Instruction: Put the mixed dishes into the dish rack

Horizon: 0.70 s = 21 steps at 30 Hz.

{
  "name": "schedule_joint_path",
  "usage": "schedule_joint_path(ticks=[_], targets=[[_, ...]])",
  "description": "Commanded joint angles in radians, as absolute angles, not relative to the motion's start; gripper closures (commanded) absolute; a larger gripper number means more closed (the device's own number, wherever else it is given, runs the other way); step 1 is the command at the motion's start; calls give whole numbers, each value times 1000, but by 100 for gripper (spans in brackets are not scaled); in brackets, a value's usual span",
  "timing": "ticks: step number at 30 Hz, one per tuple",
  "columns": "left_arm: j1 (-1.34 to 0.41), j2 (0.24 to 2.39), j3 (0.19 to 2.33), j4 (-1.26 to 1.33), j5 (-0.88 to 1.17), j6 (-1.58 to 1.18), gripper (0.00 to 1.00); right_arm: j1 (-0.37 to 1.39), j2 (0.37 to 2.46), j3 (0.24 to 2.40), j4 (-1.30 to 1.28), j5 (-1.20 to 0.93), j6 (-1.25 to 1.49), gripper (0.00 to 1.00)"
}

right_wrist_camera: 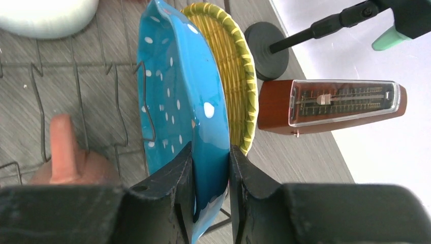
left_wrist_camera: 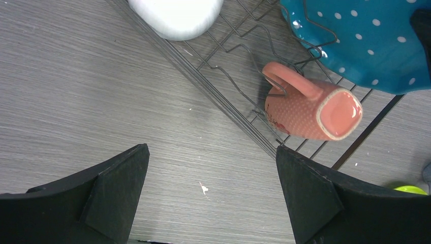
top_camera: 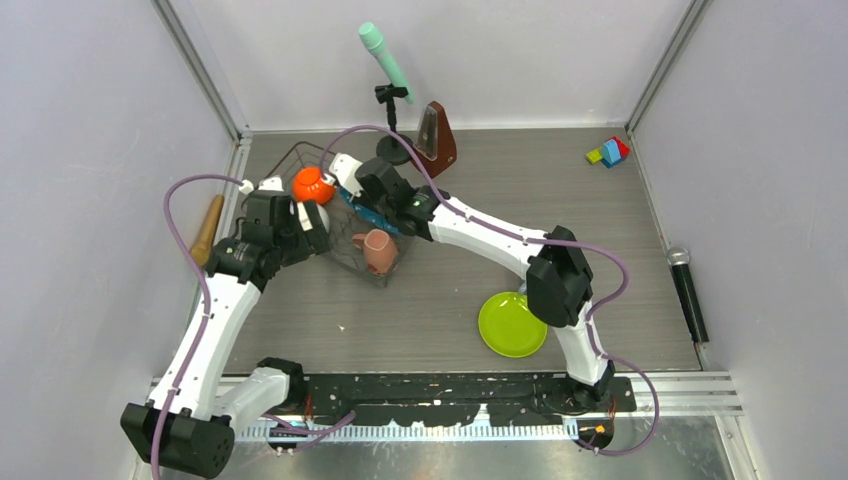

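Right gripper (right_wrist_camera: 211,152) pinches the blue dotted plate (right_wrist_camera: 178,91), upright in the rack (left_wrist_camera: 203,76) — just beside the yellow plate (right_wrist_camera: 234,76); left gripper (left_wrist_camera: 212,150) spread wide — empty.

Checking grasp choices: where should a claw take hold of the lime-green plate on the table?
Probably its rim, at the left edge, from above: the lime-green plate lies flat, and the right arm overhangs its right side.

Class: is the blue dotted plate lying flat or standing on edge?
On edge: the blue dotted plate stands upright beside the yellow woven plate.
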<state>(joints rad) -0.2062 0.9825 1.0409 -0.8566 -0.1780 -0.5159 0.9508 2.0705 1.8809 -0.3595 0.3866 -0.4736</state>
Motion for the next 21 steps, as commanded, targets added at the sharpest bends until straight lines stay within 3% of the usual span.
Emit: schedule_joint_path(ticks=[1,10,21], targets=[[-196,987,1042,-814,-160,-517,0,978,1947,1857,-256,398,-415,100],[-192,984,1043,-818,-146,-520,1,935,1987,1905,-210,326,-346,100],[-172,991,1027,-833,-157,-516,1,928,2127,2144,-285,259,-361,100]])
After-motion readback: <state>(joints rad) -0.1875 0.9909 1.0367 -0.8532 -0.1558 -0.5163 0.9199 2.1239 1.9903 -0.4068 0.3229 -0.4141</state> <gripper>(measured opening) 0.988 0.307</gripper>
